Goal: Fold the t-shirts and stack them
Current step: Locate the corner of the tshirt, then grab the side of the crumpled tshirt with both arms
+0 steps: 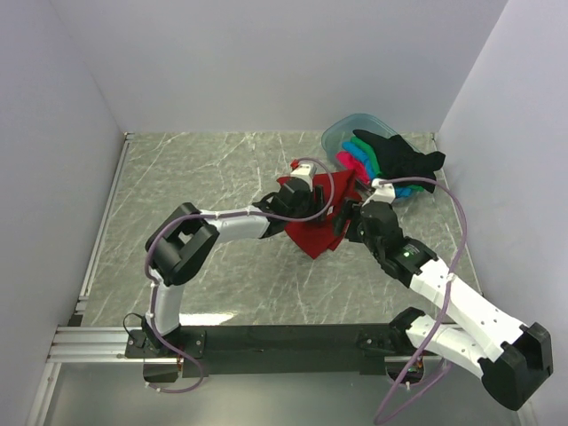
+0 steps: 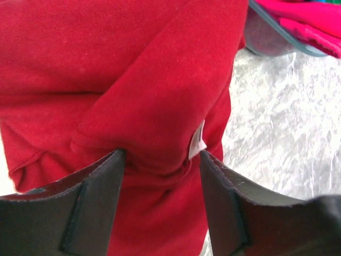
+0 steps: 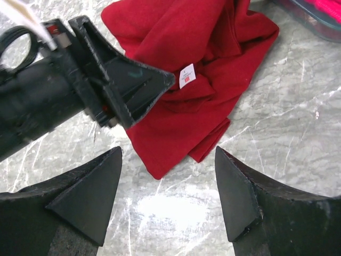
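The dark red t-shirt (image 1: 315, 235) lies crumpled on the marble table, its white tag (image 3: 186, 76) showing. My left gripper (image 1: 321, 206) is on top of it, and in the left wrist view its jaws (image 2: 162, 157) are closing around a thick bunched fold of the red cloth (image 2: 133, 80) beside the tag (image 2: 197, 143). My right gripper (image 3: 168, 160) hangs open well above the table at the shirt's near corner, holding nothing. The black t-shirt (image 1: 399, 155) drapes over the tub's right side. Pink (image 1: 351, 164), green (image 1: 366, 153) and blue (image 1: 404, 191) shirts lie bunched under it.
The clear bluish tub (image 1: 342, 133) stands at the back right near the wall, and its rim (image 2: 277, 32) shows close to the red shirt. White walls close in the table on three sides. Bare marble (image 1: 195, 169) lies to the left.
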Robot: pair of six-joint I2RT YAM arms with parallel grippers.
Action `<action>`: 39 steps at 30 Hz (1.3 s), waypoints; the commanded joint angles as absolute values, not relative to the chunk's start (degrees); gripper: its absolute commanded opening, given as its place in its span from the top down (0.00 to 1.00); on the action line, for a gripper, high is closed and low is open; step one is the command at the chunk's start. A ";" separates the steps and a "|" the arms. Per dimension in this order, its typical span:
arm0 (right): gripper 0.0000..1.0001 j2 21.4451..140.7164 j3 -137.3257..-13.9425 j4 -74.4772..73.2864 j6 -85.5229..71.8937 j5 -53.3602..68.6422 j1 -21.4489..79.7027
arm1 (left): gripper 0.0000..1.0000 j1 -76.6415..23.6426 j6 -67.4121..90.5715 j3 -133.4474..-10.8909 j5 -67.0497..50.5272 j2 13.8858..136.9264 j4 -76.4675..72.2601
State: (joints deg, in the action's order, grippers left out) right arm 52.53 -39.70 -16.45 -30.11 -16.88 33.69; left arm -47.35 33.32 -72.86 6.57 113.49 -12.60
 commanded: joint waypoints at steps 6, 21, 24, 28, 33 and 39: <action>0.23 49.31 -37.71 -17.31 -29.09 -17.49 33.05 | 0.90 -46.14 35.16 -73.66 8.70 113.91 -17.31; 0.26 63.62 -36.48 -6.87 -31.55 -7.65 33.40 | 1.00 -38.50 29.89 -65.22 12.13 90.71 -11.43; 0.28 69.05 -37.44 -4.22 -31.64 -5.89 33.66 | 1.00 -37.62 28.57 -63.46 13.35 86.76 -8.97; 0.29 75.31 -40.68 -3.25 -31.55 -5.89 34.63 | 1.00 -36.56 27.60 -61.61 14.32 83.59 -6.51; 0.31 81.64 -41.92 -2.55 -32.17 -5.36 35.86 | 1.00 -35.25 26.72 -60.38 16.17 79.90 -5.10; 0.41 85.69 -42.98 -2.55 -32.52 -5.36 36.74 | 1.00 -33.58 26.19 -59.50 15.82 77.52 -3.78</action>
